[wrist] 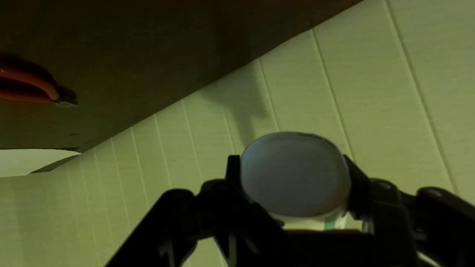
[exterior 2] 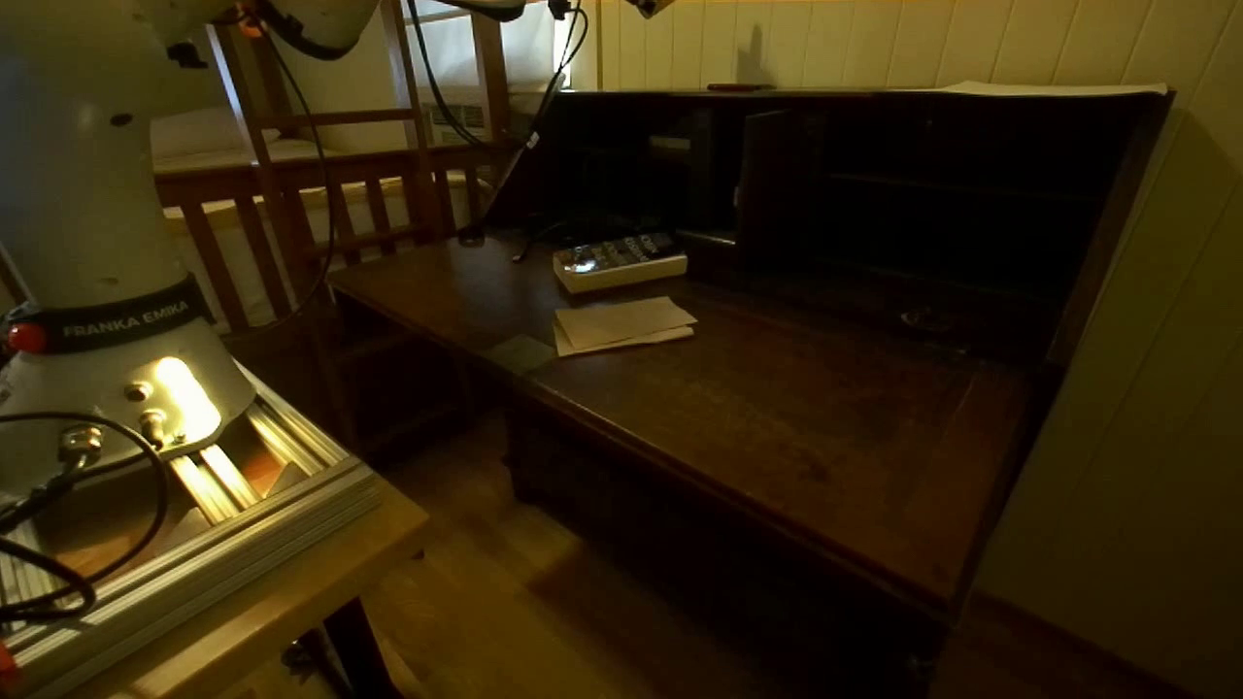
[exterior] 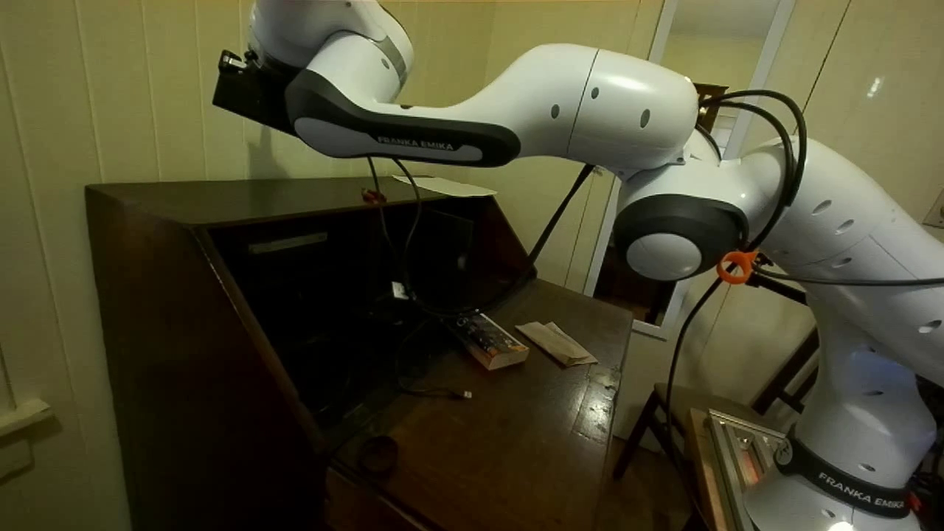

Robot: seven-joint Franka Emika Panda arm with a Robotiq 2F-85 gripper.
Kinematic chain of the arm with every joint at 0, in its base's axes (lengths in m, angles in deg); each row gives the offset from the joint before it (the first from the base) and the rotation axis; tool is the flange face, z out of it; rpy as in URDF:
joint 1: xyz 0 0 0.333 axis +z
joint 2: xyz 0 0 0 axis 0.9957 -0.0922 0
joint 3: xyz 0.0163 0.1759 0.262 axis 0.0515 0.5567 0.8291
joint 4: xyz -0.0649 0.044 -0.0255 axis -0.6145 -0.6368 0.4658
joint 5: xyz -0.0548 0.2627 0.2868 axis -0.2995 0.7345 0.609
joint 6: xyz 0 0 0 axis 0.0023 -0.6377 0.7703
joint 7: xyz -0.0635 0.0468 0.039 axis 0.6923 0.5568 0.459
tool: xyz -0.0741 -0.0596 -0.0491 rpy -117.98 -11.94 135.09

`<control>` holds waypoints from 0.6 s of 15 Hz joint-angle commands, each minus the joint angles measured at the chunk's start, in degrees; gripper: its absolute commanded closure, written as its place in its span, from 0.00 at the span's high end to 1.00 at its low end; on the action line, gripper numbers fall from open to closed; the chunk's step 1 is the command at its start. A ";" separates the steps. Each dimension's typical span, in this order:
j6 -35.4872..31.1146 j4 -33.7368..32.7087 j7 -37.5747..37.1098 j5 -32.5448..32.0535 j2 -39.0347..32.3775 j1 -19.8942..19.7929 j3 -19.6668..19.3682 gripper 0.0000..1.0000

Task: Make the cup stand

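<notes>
Wrist view, I see a white cup pinched in the black pincer, one of its two fingers touching each side, round pale end facing the wrist, pale wall past the pincer, red-handled tool well apart from it on the dark desk.

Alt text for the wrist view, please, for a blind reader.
A white cup is held in the black gripper, one round end facing the camera, before a pale paneled wall. At left, red-handled pliers lie on the dark desktop.
</notes>
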 commanded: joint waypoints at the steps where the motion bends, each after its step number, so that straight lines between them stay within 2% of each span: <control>1: 3.91 -0.40 -3.46 -1.37 0.13 1.85 -2.56 0.39; 2: 4.64 -0.41 -3.25 -1.28 0.00 2.31 -2.86 0.39; 3: 1.81 -0.32 -0.14 1.14 0.61 1.41 -0.15 0.39; 4: 2.67 -0.19 -1.37 0.20 0.04 1.46 -1.36 0.39; 5: 2.60 -0.17 -1.33 0.22 0.01 1.59 -1.16 0.64; 8: 2.60 -0.09 -1.33 0.22 -0.05 1.49 -1.16 0.64; 9: 2.60 -0.09 -1.33 0.22 -0.05 1.43 -1.16 0.39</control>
